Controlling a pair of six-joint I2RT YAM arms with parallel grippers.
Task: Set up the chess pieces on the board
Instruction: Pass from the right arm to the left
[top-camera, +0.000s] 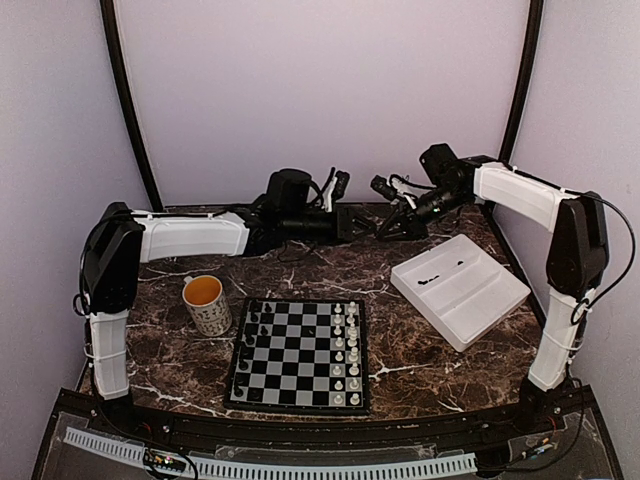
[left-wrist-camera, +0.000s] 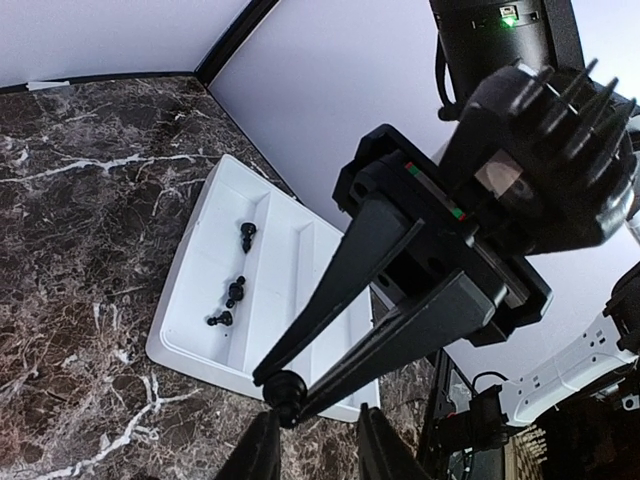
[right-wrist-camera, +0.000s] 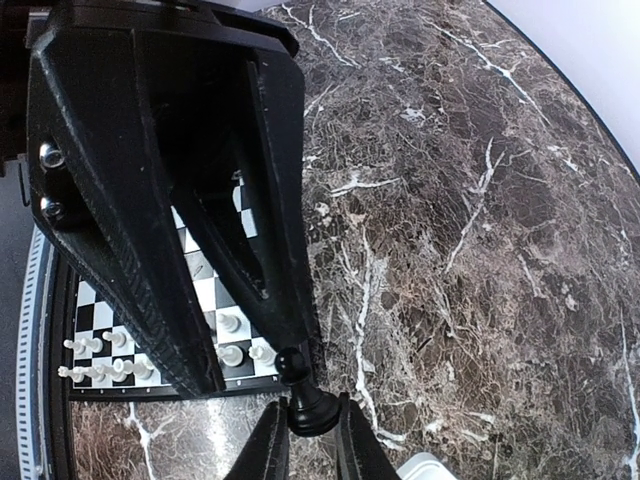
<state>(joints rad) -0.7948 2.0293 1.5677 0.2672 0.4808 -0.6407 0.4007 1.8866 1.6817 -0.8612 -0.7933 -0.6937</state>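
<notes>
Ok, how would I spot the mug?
Find the board near the front of the table. The mug stands just off its far left corner. It is the only round, upright thing, white outside and orange inside.

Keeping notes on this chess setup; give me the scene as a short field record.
right gripper: shut on a small black chess piece
left gripper: fingers apart beside that piece
grey-and-black chessboard: white pieces along its right side, black pieces along its left
white rectangular tray: loose black pieces inside
patterned mug: left of the board
</notes>
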